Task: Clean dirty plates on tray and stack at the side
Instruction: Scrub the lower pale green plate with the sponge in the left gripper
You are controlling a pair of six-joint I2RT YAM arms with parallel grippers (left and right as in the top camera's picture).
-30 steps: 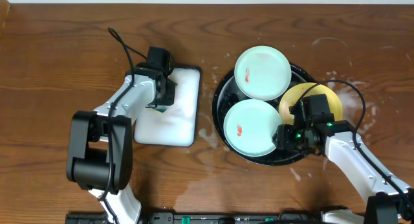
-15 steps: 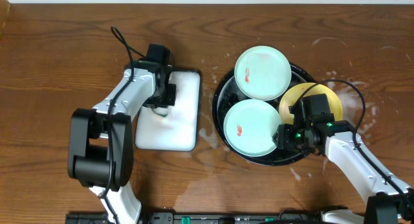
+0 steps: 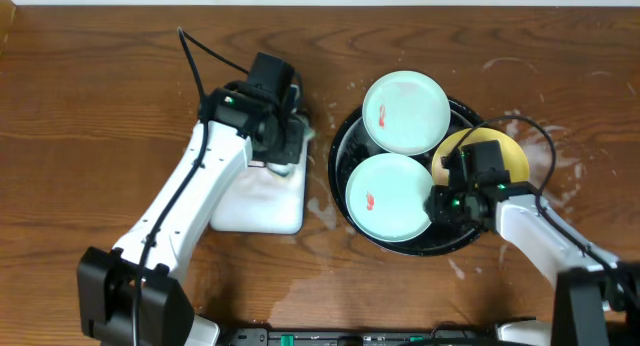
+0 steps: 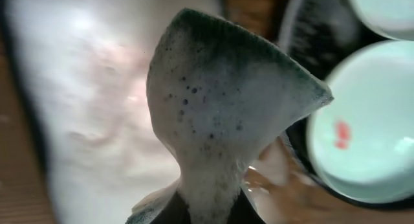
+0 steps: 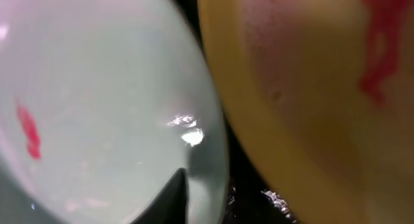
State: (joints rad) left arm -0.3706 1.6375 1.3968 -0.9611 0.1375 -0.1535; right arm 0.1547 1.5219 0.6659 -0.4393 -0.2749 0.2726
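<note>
Wood tabletop (image 3: 80, 106): left hand (image 3: 287, 151) pinches foamy sponge (image 4: 220, 101) beside tray (image 3: 336, 166); right hand (image 3: 445, 204) among plates (image 3: 390, 201), opening unclear.

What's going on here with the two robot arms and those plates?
It's a dishwashing job. The left gripper pinches a soapy sponge above the white foam tray, beside the black tray. The right gripper sits low at the rim of the near mint plate, next to the yellow plate; whether it grips is unclear. All three plates, including the far mint plate, lie on the black tray with red smears, none stacked aside.
</note>
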